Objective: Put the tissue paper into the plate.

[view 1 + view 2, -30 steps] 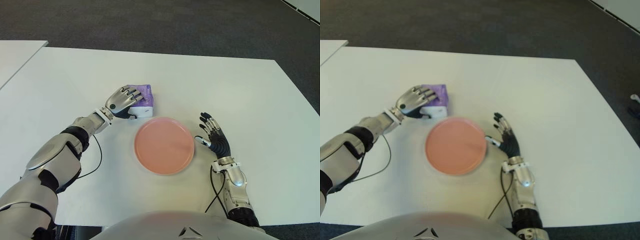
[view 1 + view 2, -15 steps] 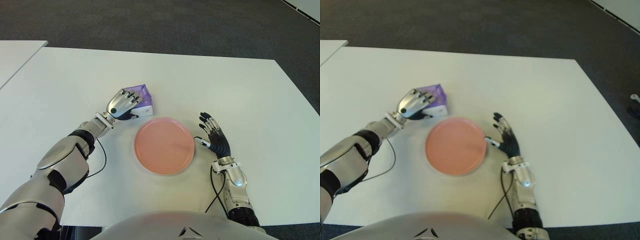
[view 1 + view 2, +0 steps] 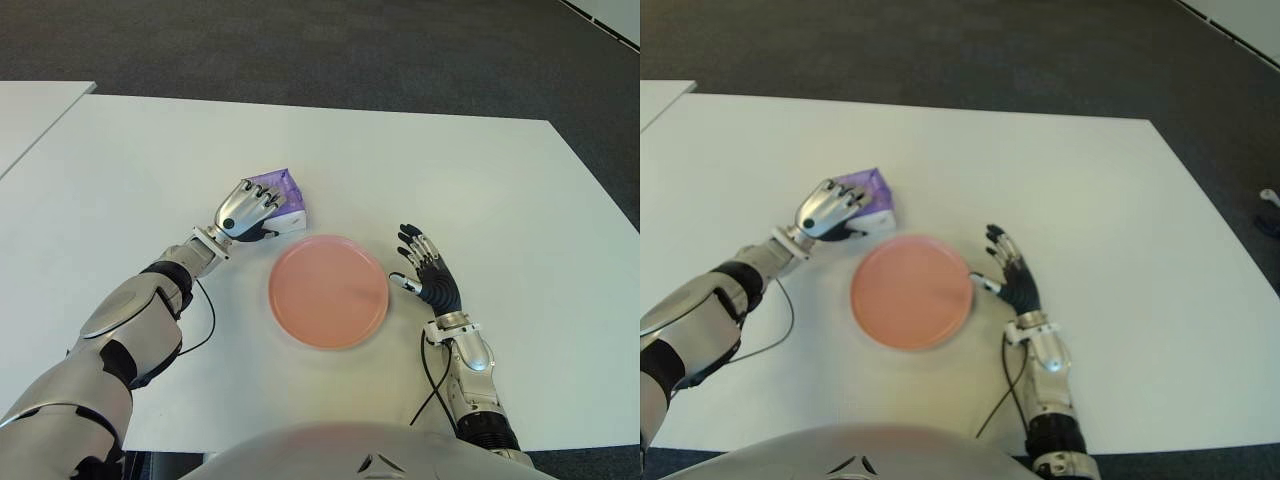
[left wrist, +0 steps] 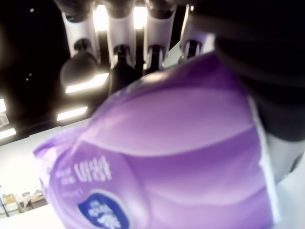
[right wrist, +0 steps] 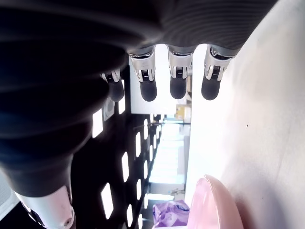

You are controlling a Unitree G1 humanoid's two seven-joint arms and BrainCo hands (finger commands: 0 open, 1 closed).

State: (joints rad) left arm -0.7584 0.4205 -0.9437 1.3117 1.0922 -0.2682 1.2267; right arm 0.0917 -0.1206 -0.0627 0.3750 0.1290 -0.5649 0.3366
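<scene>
White table [image 3: 500,180] carries a purple tissue pack [image 3: 283,192] gripped under the curled fingers of the left hand [image 3: 247,208], just beyond the pink plate [image 3: 328,291], while the right hand [image 3: 428,277] shows beside the plate's other edge, fingers spread and empty.

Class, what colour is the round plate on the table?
The round plate is salmon pink, clearest in the left eye view.

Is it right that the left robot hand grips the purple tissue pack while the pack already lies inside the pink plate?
Not quite. The left robot hand does grip the purple tissue pack, but the pack is on the white table beside the pink plate, at its far left, not inside it. The left eye view shows this.
</scene>
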